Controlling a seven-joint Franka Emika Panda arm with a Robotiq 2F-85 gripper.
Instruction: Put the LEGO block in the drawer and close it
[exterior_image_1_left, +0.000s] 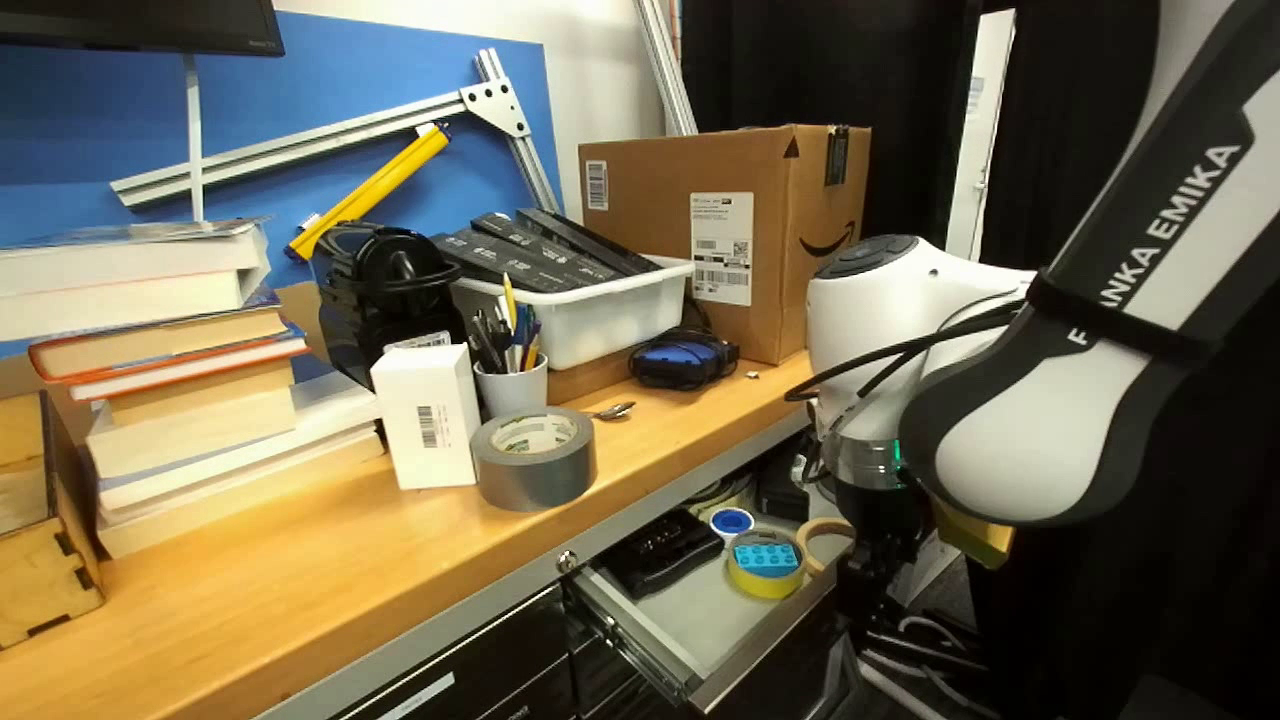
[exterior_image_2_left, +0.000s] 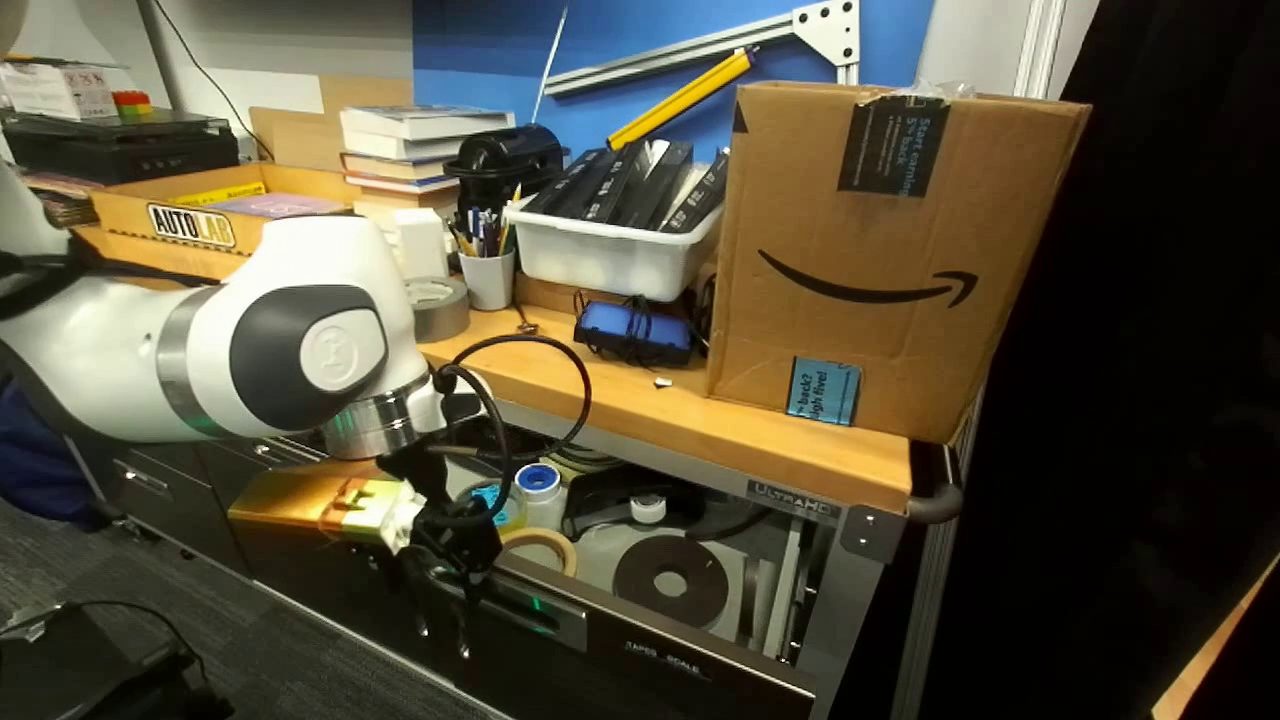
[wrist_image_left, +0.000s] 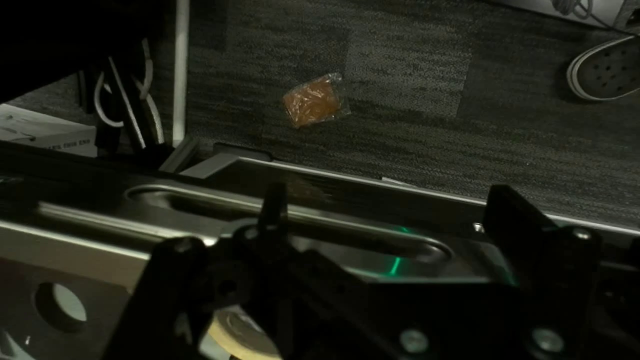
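Observation:
The light-blue LEGO block (exterior_image_1_left: 765, 557) is in the open drawer (exterior_image_1_left: 690, 620), lying at the top of a yellow tape roll (exterior_image_1_left: 760, 582). The block is partly visible behind the arm in an exterior view (exterior_image_2_left: 487, 496). The drawer is pulled out; its dark front panel (exterior_image_2_left: 730, 655) faces outward, and its metal handle shows in the wrist view (wrist_image_left: 350, 225). My gripper (exterior_image_2_left: 443, 638) points down at the drawer's front by the handle. Its fingers are apart and empty in the wrist view (wrist_image_left: 395, 205); contact with the panel cannot be told.
The drawer also holds a masking tape roll (exterior_image_2_left: 540, 548), a dark roll (exterior_image_2_left: 672, 585) and a black device (exterior_image_1_left: 665, 550). The wooden benchtop (exterior_image_1_left: 400, 560) overhangs the drawer, carrying a grey tape roll (exterior_image_1_left: 535, 470) and a cardboard box (exterior_image_2_left: 880, 250). Cables (exterior_image_1_left: 930, 640) lie below the gripper.

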